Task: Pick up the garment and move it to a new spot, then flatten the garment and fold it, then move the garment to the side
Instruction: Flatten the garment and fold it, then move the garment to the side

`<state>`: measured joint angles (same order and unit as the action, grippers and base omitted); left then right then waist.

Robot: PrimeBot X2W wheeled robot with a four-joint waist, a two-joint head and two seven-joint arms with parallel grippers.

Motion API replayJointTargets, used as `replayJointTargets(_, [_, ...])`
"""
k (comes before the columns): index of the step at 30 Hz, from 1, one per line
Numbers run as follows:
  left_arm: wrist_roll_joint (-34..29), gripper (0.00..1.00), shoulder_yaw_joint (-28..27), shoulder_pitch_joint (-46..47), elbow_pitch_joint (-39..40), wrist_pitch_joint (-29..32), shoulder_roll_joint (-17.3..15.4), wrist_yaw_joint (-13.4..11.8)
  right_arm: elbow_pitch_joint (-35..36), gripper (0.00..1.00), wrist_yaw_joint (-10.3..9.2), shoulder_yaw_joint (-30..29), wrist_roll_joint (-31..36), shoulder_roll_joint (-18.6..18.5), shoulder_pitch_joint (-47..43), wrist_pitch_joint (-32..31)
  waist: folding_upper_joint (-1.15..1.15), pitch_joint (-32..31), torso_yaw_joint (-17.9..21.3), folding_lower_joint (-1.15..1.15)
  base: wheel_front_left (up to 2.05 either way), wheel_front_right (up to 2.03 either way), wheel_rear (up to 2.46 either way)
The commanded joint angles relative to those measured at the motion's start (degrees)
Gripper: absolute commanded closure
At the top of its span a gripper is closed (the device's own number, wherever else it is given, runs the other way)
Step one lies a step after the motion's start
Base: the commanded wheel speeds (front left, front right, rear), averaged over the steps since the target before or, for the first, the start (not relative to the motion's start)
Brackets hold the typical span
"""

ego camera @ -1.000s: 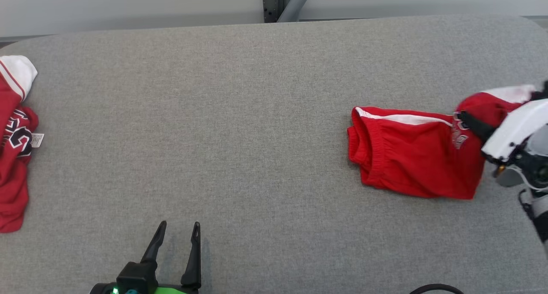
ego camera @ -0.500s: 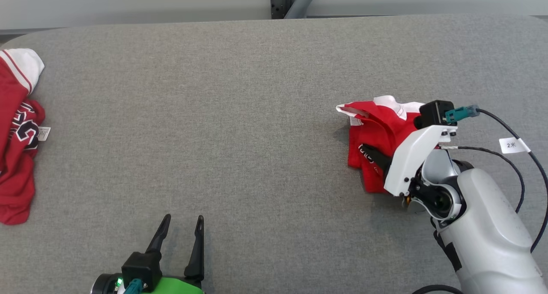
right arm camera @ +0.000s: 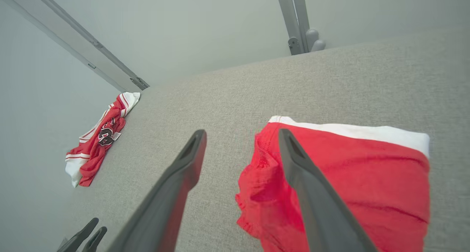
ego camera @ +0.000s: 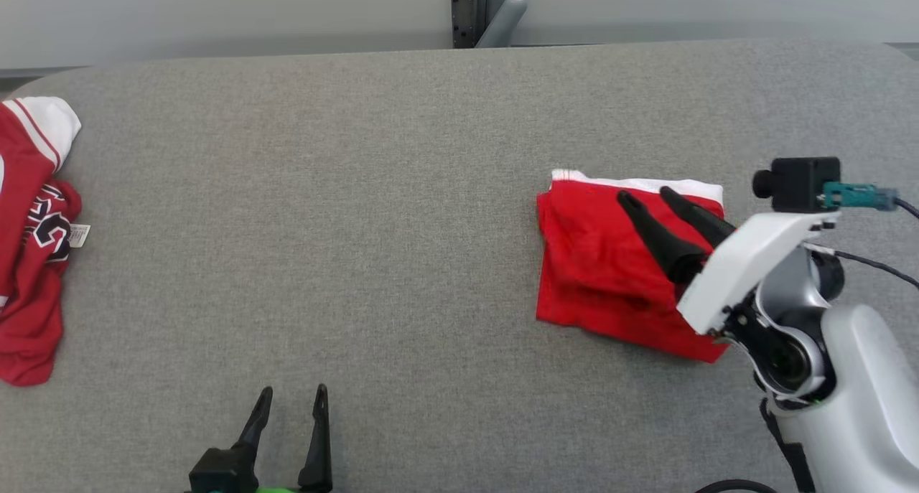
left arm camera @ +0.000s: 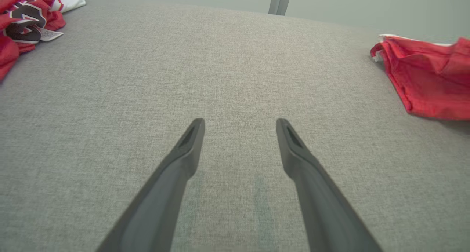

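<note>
Just beneath right gripper (ego camera: 645, 191) lies folded garment (ego camera: 589, 263).

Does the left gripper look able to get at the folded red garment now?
Probably, with a sideways reach: bare grey surface lies between the left gripper and the folded red garment, though the open right gripper over it may crowd.

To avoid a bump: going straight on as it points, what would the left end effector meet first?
The left end effector would probably meet only bare table, passing between the folded garment and the jersey.
</note>
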<state>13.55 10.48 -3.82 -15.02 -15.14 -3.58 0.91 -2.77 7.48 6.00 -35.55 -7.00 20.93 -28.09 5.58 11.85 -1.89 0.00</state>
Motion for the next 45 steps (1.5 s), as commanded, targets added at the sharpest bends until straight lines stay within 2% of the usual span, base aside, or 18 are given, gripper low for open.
replayJointTargets(1, [0.25, 0.00, -0.80, -1.75, 0.45, 0.00, 0.09, -0.31, 4.00, 0.00, 0.02, -1.45, 0.37, -1.47, -3.64, 0.81, 0.00, -1.31, 0.92, 0.00, 0.00, 0.00, 0.00])
replayJointTargets(5, [0.30, 0.00, -1.91, -3.57, 1.30, 0.00, 0.29, -0.53, 11.40, 0.00, 0.02, -6.35, 2.81, -3.90, -10.67, 4.72, 0.00, -2.69, 1.63, 0.00, 0.00, 0.00, 0.00])
replayJointTargets(8, [0.29, 0.00, -2.10, -4.71, 2.08, 0.00, 0.45, -0.81, 11.83, 0.00, 0.02, -11.30, 5.81, -4.85, -15.42, 10.95, 0.00, -3.80, 2.07, 0.00, 0.00, 0.00, 0.00])
replayJointTargets(14, [-0.20, 0.00, -1.89, -5.99, 3.64, 0.00, 0.58, -0.75, 4.01, 0.00, 0.02, -15.66, 16.89, -6.30, -22.83, 28.06, 0.00, -6.13, 2.36, 0.00, 0.00, 0.00, 0.00])
replayJointTargets(16, [-0.34, 0.00, -1.94, -5.79, 4.07, 0.00, 0.60, -0.36, -0.09, 0.00, 0.02, -16.32, 19.20, -5.64, -24.66, 33.81, 0.00, -6.63, 2.11, 0.00, 0.00, 0.00, 0.00])
replayJointTargets(20, [-1.42, 0.00, -1.92, -5.46, 4.69, -0.01, 0.62, -0.11, -8.26, 0.00, 0.01, -17.66, 24.48, -5.30, -26.81, 41.89, 0.00, -7.66, 1.45, 0.00, 0.00, 0.00, 0.00])
replayJointTargets(23, [-1.68, 0.00, -1.81, -5.65, 5.25, 0.00, 0.62, 0.05, -11.08, 0.00, 0.01, -19.40, 26.43, -3.87, -27.34, 43.05, 0.00, -8.22, 1.10, 0.00, 0.00, 0.00, 0.00])
replayJointTargets(32, [-1.89, 0.00, -1.98, -6.86, 6.15, 0.00, 0.64, -0.79, -5.34, 0.00, -0.01, -23.10, 32.86, 1.90, -30.67, 43.24, 0.00, -8.88, 1.15, 0.00, 0.00, 0.00, 0.00])
replayJointTargets(37, [-2.26, 0.00, -2.51, -7.09, 5.91, 0.00, 0.64, -0.41, -5.32, 0.00, -0.01, -22.07, 33.49, 2.84, -30.64, 43.25, 0.00, -8.63, 1.26, 0.00, 0.00, 0.00, 0.00])
replayJointTargets(39, [-2.25, 0.00, -2.55, -6.85, 5.80, 0.00, 0.65, -0.35, -5.81, 0.00, -0.01, -21.47, 32.40, 3.15, -29.40, 43.25, 0.00, -8.42, 1.17, 0.00, 0.00, 0.00, 0.00])
replayJointTargets(41, [-1.98, 0.00, -2.62, -6.66, 5.61, 0.00, 0.65, -0.45, -10.13, 0.00, -0.01, -19.86, 28.55, 3.50, -28.37, 43.12, 0.00, -8.12, 1.21, 0.00, 0.00, 0.00, 0.00])
replayJointTargets(45, [-1.62, 0.00, -2.12, -6.05, 5.12, 0.00, 0.64, -0.28, -16.56, 0.00, -0.04, -14.00, 20.43, -0.41, -20.64, 41.49, 0.00, -7.01, 1.30, 0.00, 0.00, 0.00, 0.00])
